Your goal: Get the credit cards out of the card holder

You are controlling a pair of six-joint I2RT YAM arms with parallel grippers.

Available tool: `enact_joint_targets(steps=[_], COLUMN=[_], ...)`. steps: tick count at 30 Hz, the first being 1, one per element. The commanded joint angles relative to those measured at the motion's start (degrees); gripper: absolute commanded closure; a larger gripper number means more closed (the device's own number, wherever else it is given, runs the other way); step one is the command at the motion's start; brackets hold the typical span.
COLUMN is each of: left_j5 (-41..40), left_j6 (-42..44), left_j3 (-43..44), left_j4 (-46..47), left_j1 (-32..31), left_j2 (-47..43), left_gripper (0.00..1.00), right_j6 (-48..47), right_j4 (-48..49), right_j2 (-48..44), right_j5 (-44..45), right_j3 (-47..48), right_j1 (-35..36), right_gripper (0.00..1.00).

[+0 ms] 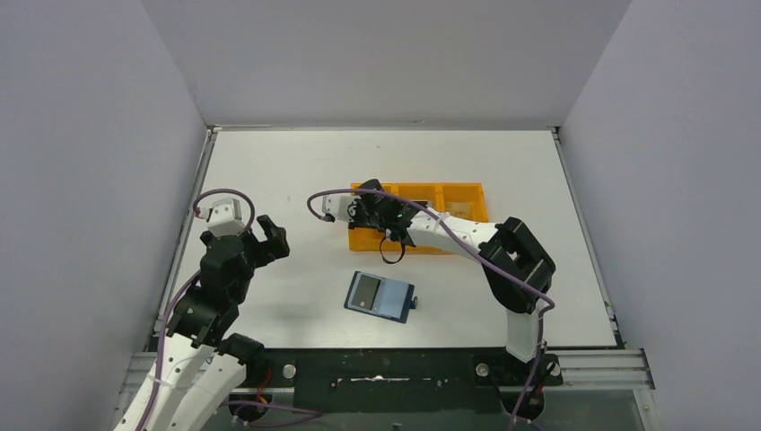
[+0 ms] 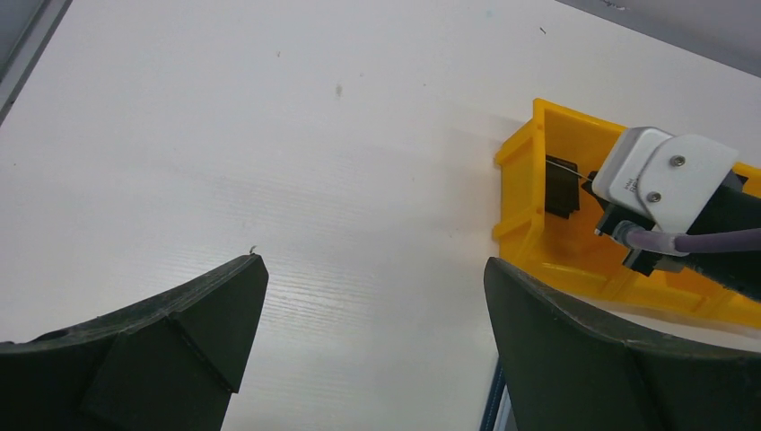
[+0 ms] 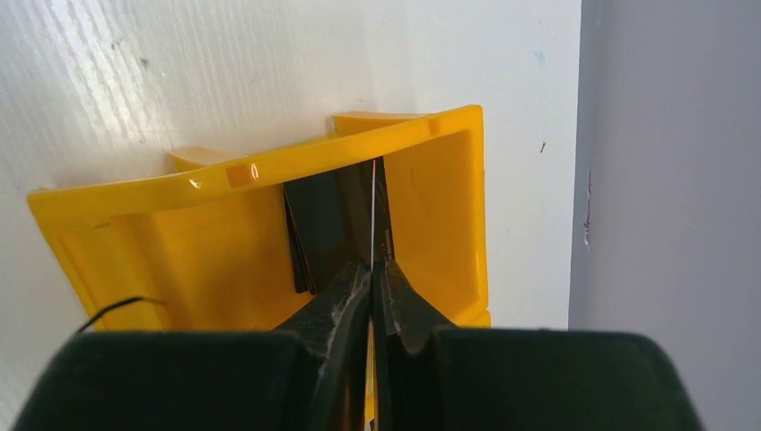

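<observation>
The navy card holder (image 1: 392, 300) lies open on the table in front of the arms, with a dark grey card (image 1: 364, 292) in its left pocket. A sliver of its edge (image 2: 492, 404) shows in the left wrist view. My right gripper (image 1: 366, 212) is shut on a thin card (image 3: 372, 202), seen edge-on, over the left compartment of the orange tray (image 1: 467, 189). Black cards (image 3: 323, 224) stand in that compartment. In the right wrist view the right gripper (image 3: 371, 266) has its jaws pressed on the card. My left gripper (image 1: 269, 239) is open and empty above bare table, as its wrist view (image 2: 372, 269) shows.
The orange three-compartment tray (image 3: 269, 167) sits mid-table, and its left end (image 2: 520, 162) shows in the left wrist view. A tan card lies in its right compartment (image 1: 459, 208). Grey walls enclose the table on three sides.
</observation>
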Motion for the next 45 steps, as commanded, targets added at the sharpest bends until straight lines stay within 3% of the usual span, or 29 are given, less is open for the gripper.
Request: enact_joint_targets(steps=[1, 14, 22, 36, 45], left_j5=[-1.06, 0.37, 0.47, 2.34, 2.77], left_j6=[0.27, 0.71, 0.79, 1.32, 1.51], left_j3=[0.67, 0.67, 0.67, 0.67, 0.67], left_j4=[1.92, 2.46, 2.54, 3.16, 3.16], left_j1=[0.42, 0.42, 0.42, 0.42, 0.42], left_j2=[-0.8, -0.58, -0.56, 0.9, 1.64], left_gripper=[0.06, 0.06, 0.06, 0.06, 0.06], right_j6=[-1.71, -5.4, -6.22, -3.36, 0.92], right_j4=[3.11, 8.81, 8.6, -0.66, 3.07], right_j2=[1.35, 7.55, 9.99, 8.39, 3.52], right_j5=[2.31, 3.24, 0.38, -6.04, -4.36], right_j3=[1.99, 4.27, 5.38, 5.49, 4.23], right_j1=[-1.11, -2.59, -3.73, -4.7, -4.86], right_gripper=[1.0, 1.0, 0.9, 0.79, 0.74])
